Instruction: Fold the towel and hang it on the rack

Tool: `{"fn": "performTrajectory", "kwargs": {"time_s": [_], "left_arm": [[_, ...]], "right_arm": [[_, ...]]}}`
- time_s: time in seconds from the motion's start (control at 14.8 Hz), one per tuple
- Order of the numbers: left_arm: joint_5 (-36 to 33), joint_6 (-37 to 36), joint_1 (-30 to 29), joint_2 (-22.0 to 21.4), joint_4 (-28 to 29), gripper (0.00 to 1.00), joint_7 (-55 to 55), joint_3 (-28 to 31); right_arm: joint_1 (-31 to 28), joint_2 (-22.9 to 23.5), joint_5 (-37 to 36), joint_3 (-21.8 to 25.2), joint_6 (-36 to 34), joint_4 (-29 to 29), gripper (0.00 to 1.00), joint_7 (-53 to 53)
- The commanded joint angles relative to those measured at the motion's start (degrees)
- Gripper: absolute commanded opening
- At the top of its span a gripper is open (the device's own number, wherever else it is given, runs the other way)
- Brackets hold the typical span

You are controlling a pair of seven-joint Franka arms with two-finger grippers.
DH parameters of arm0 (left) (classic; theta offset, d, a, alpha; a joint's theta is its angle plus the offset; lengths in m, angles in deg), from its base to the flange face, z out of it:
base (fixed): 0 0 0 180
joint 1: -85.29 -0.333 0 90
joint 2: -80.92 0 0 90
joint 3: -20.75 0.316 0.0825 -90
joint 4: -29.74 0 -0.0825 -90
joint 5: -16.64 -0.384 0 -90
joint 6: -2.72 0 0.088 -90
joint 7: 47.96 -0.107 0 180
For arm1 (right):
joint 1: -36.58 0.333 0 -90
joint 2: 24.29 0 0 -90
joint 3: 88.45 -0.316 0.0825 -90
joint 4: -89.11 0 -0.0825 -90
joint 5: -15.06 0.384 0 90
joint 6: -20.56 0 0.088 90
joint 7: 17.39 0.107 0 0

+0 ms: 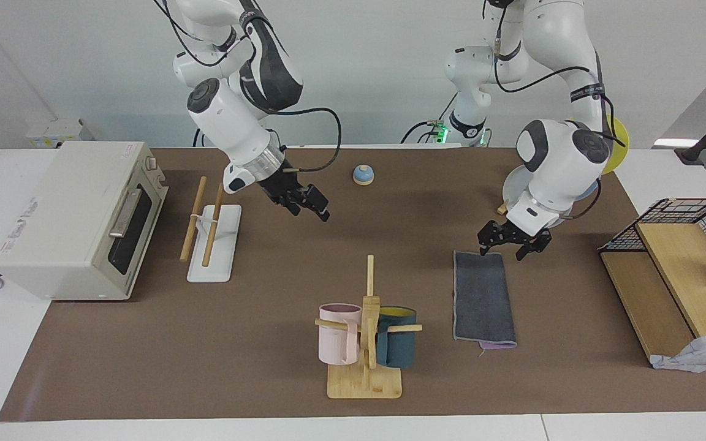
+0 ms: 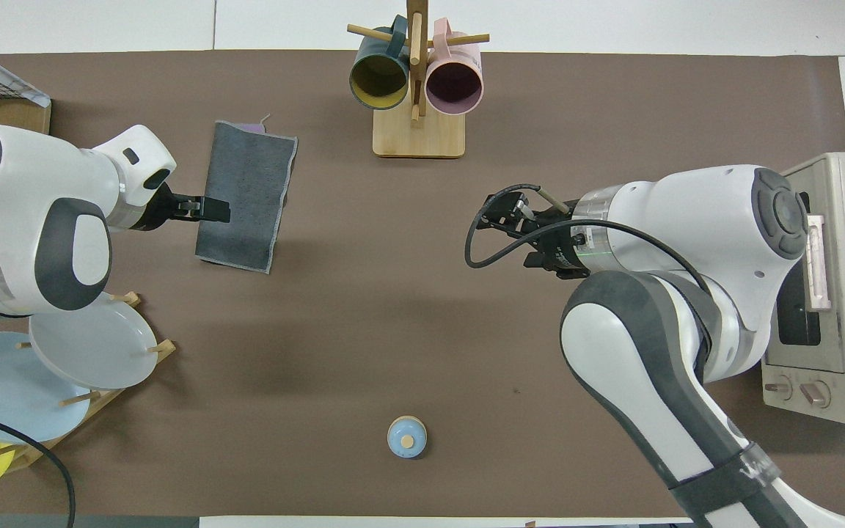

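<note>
The folded rectangular terry-cloth towel (image 1: 485, 296) (image 2: 246, 194) shows a matt dark grey, slightly napped face with a stitched hem, and a sliver of purple cloth peeks out at one short edge. It lies on the desk (image 1: 255, 367) (image 2: 364, 337), which is covered by a flat, matt brown sheet. The small rack (image 1: 212, 236) has a smooth white rectangular base and two pale, unvarnished-looking wooden rods. The bamboo mug tree (image 1: 366, 361) (image 2: 417, 128) is light wood with a visible grain; its pink mug (image 1: 337, 342) (image 2: 454, 82) and dark teal mug (image 1: 397, 344) (image 2: 378, 77) look smooth and satin. The arms' shells are glossy white plastic, and each pincer (image 1: 514, 244) (image 2: 206, 209) (image 1: 310, 205) (image 2: 503, 220) is matt black.
</note>
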Motion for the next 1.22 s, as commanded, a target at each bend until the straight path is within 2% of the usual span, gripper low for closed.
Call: {"fn": "performTrajectory", "kwargs": {"time_s": [0.0,0.14,0.68,0.75,0.95,1.15], "left_arm": [[3.0,3.3,-1.9,6.5,-2.2,1.00,-6.1,-0.6],[3.0,3.3,-2.8,8.2,-2.7,0.99,-8.3,-0.6],[5.5,2.6,-2.0,8.2,-1.5,0.85,-8.1,-0.6],[5.5,2.5,-2.0,8.1,-1.1,0.78,-8.0,-0.6],[5.5,2.4,-1.4,7.6,-0.1,0.47,-8.1,-0.5],[5.5,1.7,-1.4,7.5,0.0,0.00,-7.7,-0.4]], "right_arm": [[0.1,-0.9,1.5,-0.4,1.5,-1.2,1.00,1.2],[0.1,-0.9,1.5,-0.4,1.5,-1.2,1.00,1.8],[0.1,-0.9,1.5,-0.4,1.5,-1.2,1.00,1.9],[0.1,-0.9,1.5,-0.4,1.5,-1.2,1.00,2.1],[0.1,-0.9,1.5,-0.4,1.5,-1.2,1.00,2.1],[0.1,-0.8,1.5,-0.4,1.5,-1.1,1.00,2.1]]}}
